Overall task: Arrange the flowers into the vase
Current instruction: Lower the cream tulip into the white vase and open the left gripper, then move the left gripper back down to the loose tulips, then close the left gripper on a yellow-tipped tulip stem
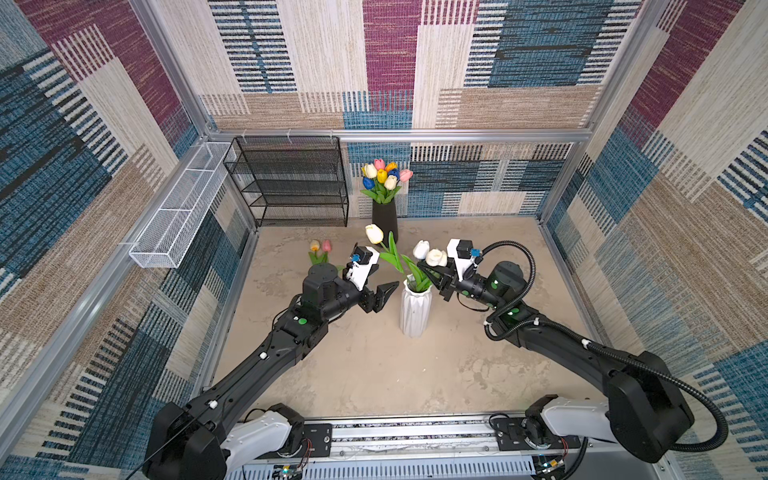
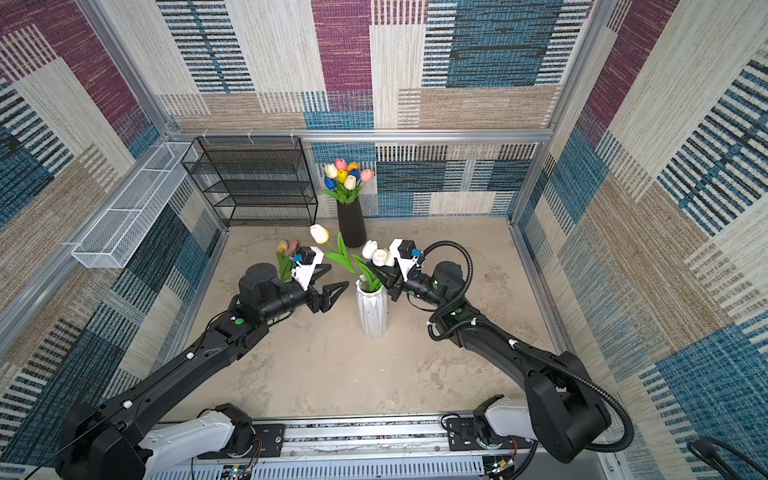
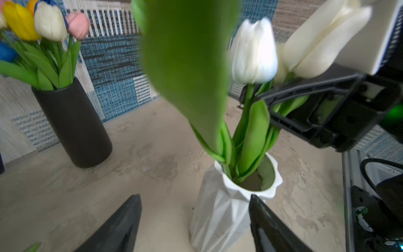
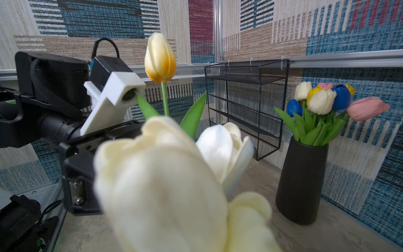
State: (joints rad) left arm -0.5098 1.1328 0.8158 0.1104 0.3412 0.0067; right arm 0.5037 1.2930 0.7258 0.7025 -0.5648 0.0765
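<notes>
The white faceted vase (image 1: 415, 316) (image 2: 372, 316) stands mid-table with green stems in its mouth (image 3: 255, 181). A cream-yellow tulip (image 1: 374, 233) (image 4: 160, 57) leans out of it to the left, free of both grippers. My right gripper (image 1: 432, 275) (image 3: 265, 102) is shut on the stems of the white tulips (image 1: 430, 254) (image 3: 254, 52) well above the rim; their blossoms hide its jaws in the right wrist view. My left gripper (image 1: 381, 281) (image 3: 195, 197) is open and holds nothing, just left of the vase. Two more flowers (image 1: 320, 246), orange and pink, lie behind the left arm.
A black vase (image 1: 384, 226) (image 4: 302, 181) with a mixed bouquet (image 1: 384, 176) stands at the back wall. A black wire shelf (image 1: 291, 183) is at the back left, and a white mesh basket (image 1: 178, 208) hangs on the left wall.
</notes>
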